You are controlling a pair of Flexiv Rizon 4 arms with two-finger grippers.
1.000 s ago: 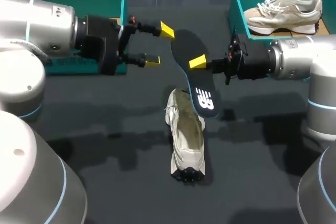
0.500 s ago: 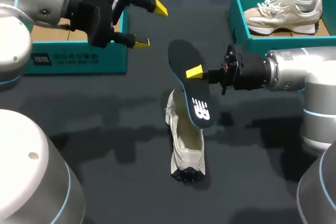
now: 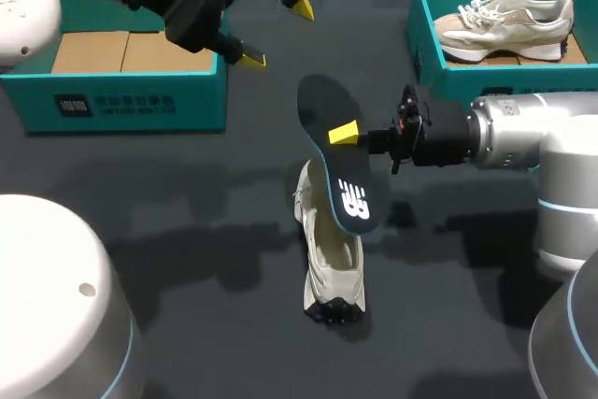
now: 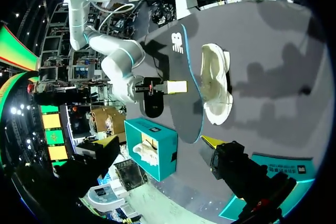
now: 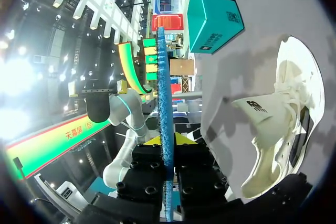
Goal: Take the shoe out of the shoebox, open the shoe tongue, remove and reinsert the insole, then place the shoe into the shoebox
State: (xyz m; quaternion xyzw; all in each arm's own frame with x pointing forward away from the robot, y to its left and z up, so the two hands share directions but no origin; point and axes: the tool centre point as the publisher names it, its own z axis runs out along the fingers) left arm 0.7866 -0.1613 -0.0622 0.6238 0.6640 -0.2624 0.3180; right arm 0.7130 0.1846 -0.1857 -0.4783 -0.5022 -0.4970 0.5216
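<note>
A white shoe (image 3: 332,254) lies on the dark table, toe toward the back, its opening upward. Above its toe my right gripper (image 3: 344,134) is shut on a black insole (image 3: 334,151), held tilted with the lower end over the shoe's opening. In the right wrist view the insole (image 5: 163,93) stands edge-on between the yellow tips of my right gripper (image 5: 165,140), with the shoe (image 5: 286,124) beside it. My left gripper (image 3: 277,33) hangs open and empty at the back left, over the left shoebox's corner. From the left wrist, the insole (image 4: 181,85) and shoe (image 4: 215,85) lie far ahead of the left gripper (image 4: 160,142).
A teal shoebox (image 3: 131,100) with cardboard inside stands at the back left. Another teal shoebox (image 3: 420,16) at the back right holds a beige sneaker (image 3: 509,21). This right box (image 4: 163,148) also shows far ahead of the left gripper.
My left arm has drawn back and up toward the left shoebox, still open. The right gripper has brought the insole slightly lower and leftward over the shoe.
</note>
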